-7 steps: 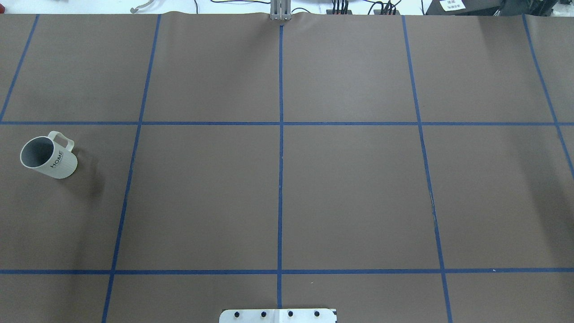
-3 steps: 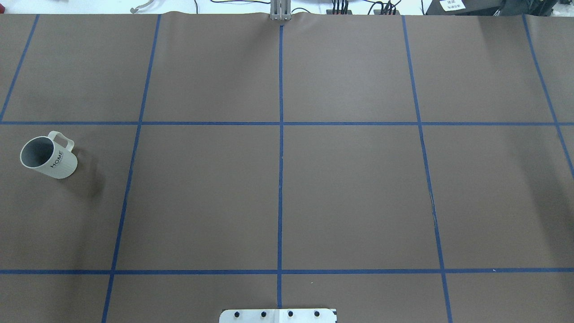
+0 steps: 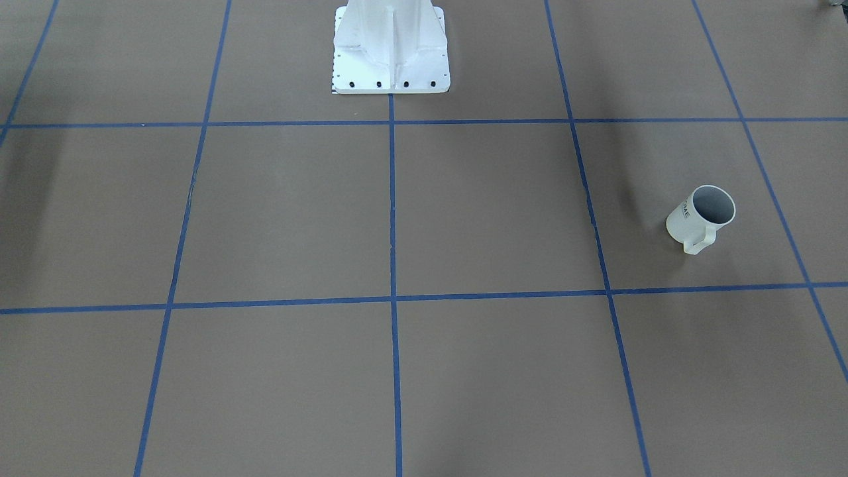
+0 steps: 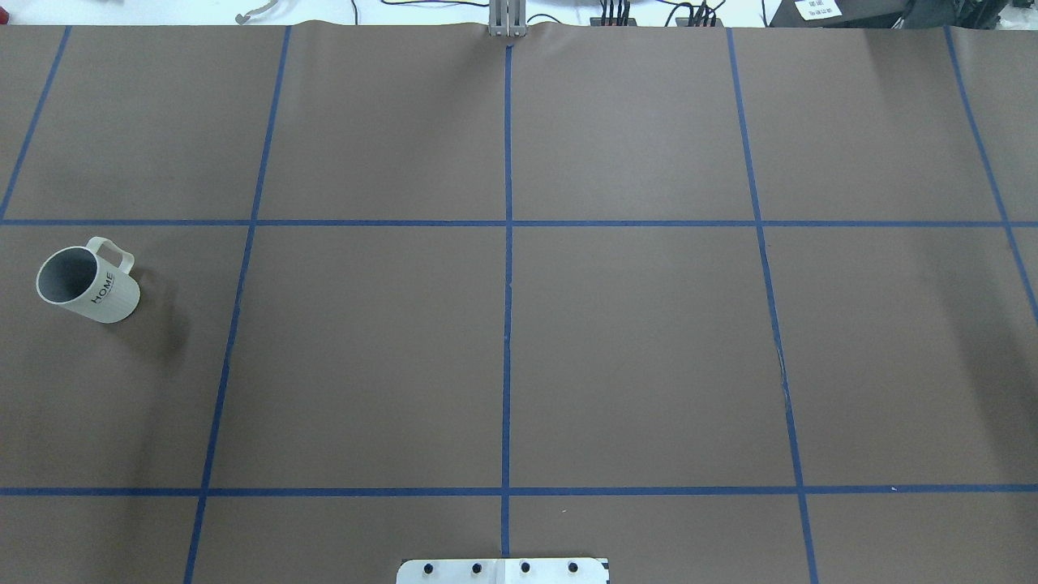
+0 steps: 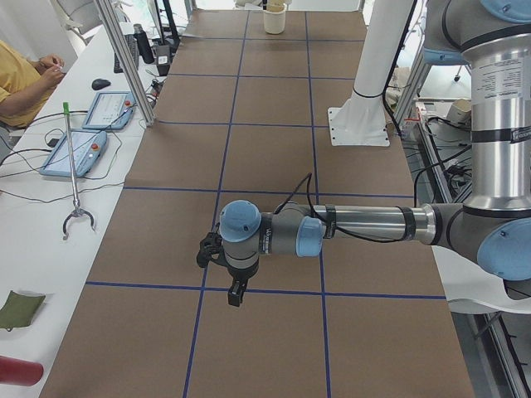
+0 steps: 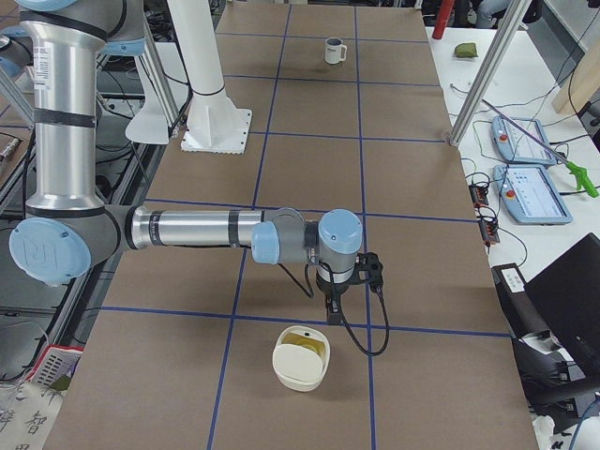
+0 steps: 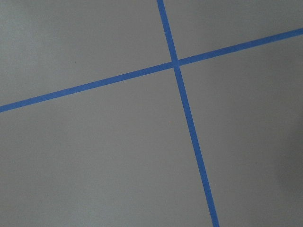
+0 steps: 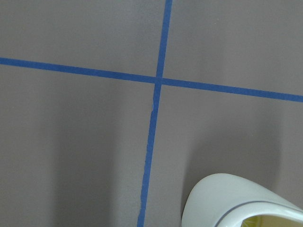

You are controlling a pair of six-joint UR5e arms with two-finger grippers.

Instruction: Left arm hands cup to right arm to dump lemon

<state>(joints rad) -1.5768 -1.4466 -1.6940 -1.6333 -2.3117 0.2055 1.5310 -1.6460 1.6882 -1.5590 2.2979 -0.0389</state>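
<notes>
The cup point(image 4: 87, 280) is a white mug lettered "HOME". It stands upright and alone on the brown table near my left end, and also shows in the front view point(image 3: 701, 215) and small and far in the right-side view point(image 6: 333, 51). Its inside looks grey; the lemon is out of view. My left gripper point(image 5: 236, 298) hangs fingers-down over a blue tape crossing; I cannot tell if it is open. My right gripper point(image 6: 333, 314) hangs the same way just behind a cream bowl point(image 6: 300, 356); its state is also unclear. Neither wrist view shows fingers.
The cream bowl's rim point(image 8: 236, 203) fills the right wrist view's lower right, and its inside looks yellowish. The white robot pedestal point(image 3: 391, 46) stands at the table's middle edge. A seated person point(image 5: 21, 79) and teach pendants point(image 5: 79, 153) are at a side desk.
</notes>
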